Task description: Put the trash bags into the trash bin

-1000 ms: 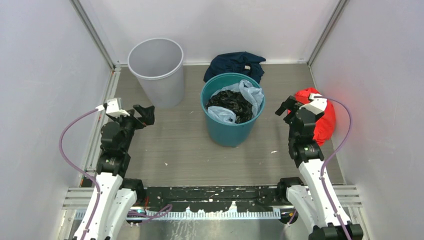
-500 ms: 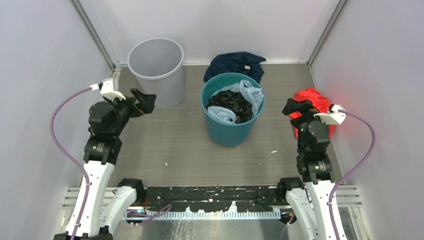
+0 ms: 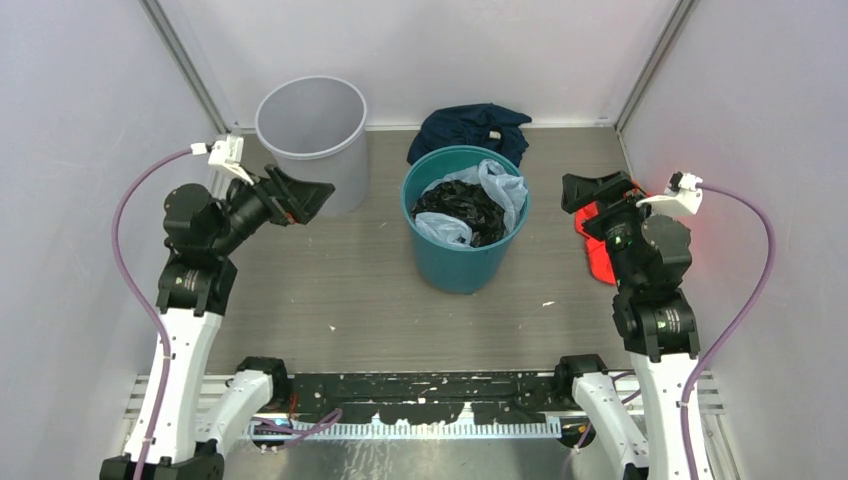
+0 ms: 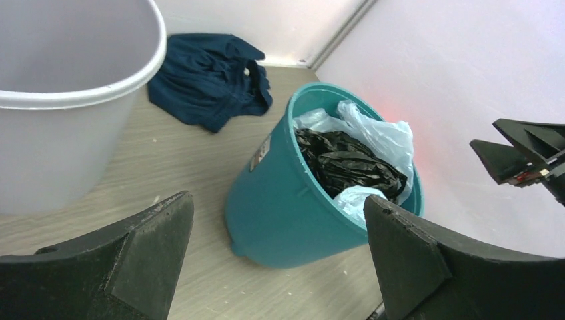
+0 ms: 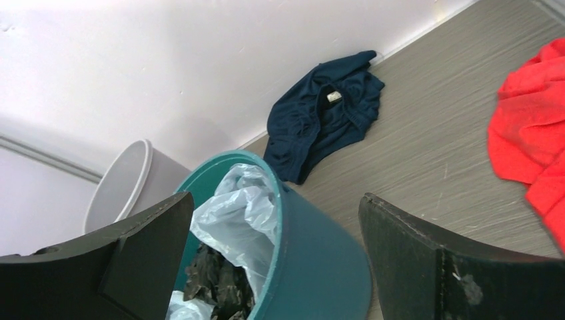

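Trash bags (image 3: 462, 212): one thin, glossy black plastic sheet, crumpled into a crinkled wad with many sharp folds. It lies inside the teal bin (image 3: 460, 268) at the centre of the top view, not in the trash bin (image 3: 332, 182). The wad sits below the rim. In the top view its longer extent runs roughly left to right across the bin's mouth, and no distinct end or opening can be made out. A pale blue bag (image 3: 503, 186), translucent and softly wrinkled, lines the teal bin and wraps the black plastic on the right and lower sides. In the left wrist view the black folds (image 4: 348, 167) catch dull highlights between lobes of the blue film (image 4: 381, 137).

The trash bin is a round, smooth, light grey plastic basket, tapering toward its base. It stands upright at the upper left of the top view, mouth up, well apart from the teal bin. The teal bin is also round and tapered, and it stands upright.

A rumpled navy cloth (image 3: 470, 126) lies on the wood-grain desk (image 3: 350, 292) just behind the teal bin. A red cloth (image 3: 600, 262) lies at the right, partly hidden by the right arm.

The left jaws, beside the grey bin's wall, are spread wide and hold nothing. The right jaws, above the red cloth, are likewise wide and hold nothing.
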